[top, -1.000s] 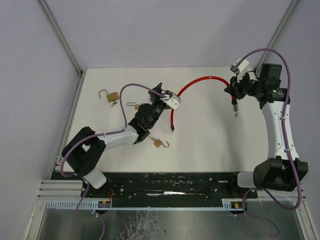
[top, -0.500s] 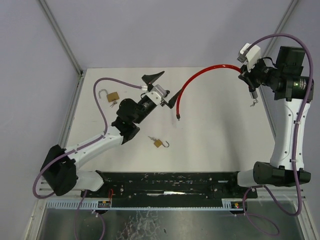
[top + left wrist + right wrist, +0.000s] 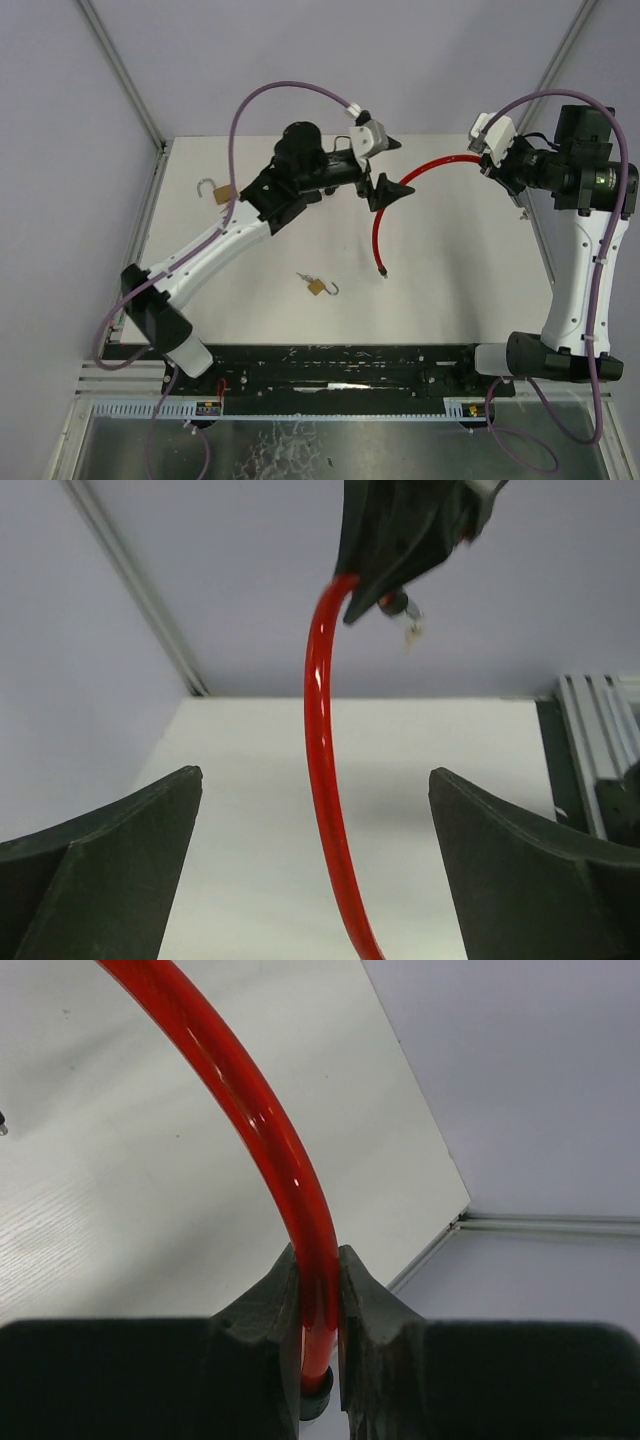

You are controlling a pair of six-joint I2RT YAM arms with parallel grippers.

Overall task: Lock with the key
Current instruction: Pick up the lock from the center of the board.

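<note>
A red cable lock (image 3: 378, 235) hangs in an arc above the table. My right gripper (image 3: 487, 160) is shut on its black-capped upper end, and its free end dangles near the table's middle. In the right wrist view the cable (image 3: 250, 1120) is clamped between the fingers of the right gripper (image 3: 318, 1260). A small key (image 3: 410, 630) dangles under the right gripper in the left wrist view. My left gripper (image 3: 400, 167) is raised and wide open. In its wrist view the cable (image 3: 322, 780) runs between the fingers of the left gripper (image 3: 315, 772) without touching them.
A brass padlock with an open shackle (image 3: 222, 192) lies at the far left of the table. A smaller brass padlock (image 3: 318, 287) with a key beside it lies near the table's middle front. The table edge and a wall post stand close behind the right gripper.
My left arm has risen off the table and swung right, its open gripper now around the cable. My right gripper has lifted the cable end; the free end swung right.
</note>
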